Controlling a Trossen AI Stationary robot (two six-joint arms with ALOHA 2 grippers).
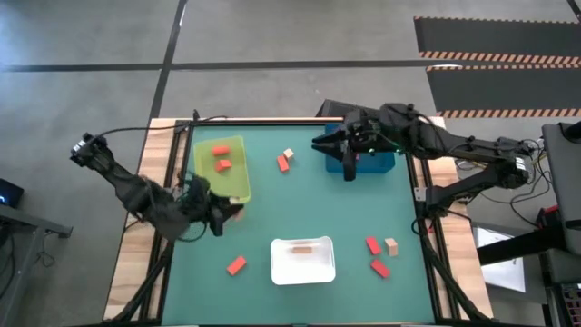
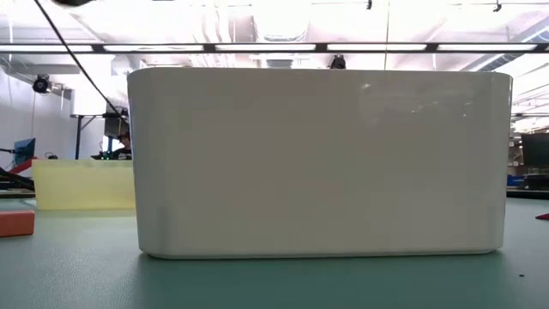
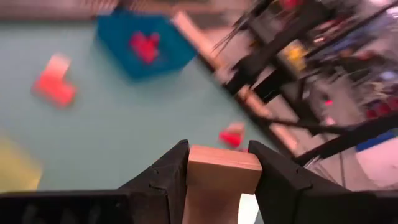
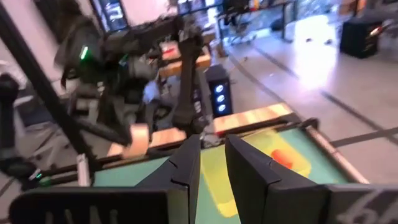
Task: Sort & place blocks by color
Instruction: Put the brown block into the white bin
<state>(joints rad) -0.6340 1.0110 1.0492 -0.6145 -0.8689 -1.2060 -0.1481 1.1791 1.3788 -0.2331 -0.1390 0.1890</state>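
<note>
Tan block (image 3: 222, 180) sits clamped between the left gripper (image 3: 222, 171) fingers beside the yellow-green tray (image 1: 238, 186), lifted clear, likely bound for the right gripper. Right gripper (image 4: 211, 168) hovers over the blue tray (image 1: 381, 163), fingers nearly closed, apparently empty.

This is a robotics lab or industrial workshop: a green-topped table (image 1: 345, 218) with a wooden frame stands on a bare grey concrete floor (image 1: 272, 36) crossed by dark lines; black mats edged in orange-and-white hazard stripes (image 1: 497, 54) lie off to one side. Long ceiling light strips (image 2: 274, 45) run over an open hall; beyond the table stand cabled equipment racks (image 4: 118, 68), a computer tower with blue lights (image 4: 219, 93) and more workbenches.
</note>
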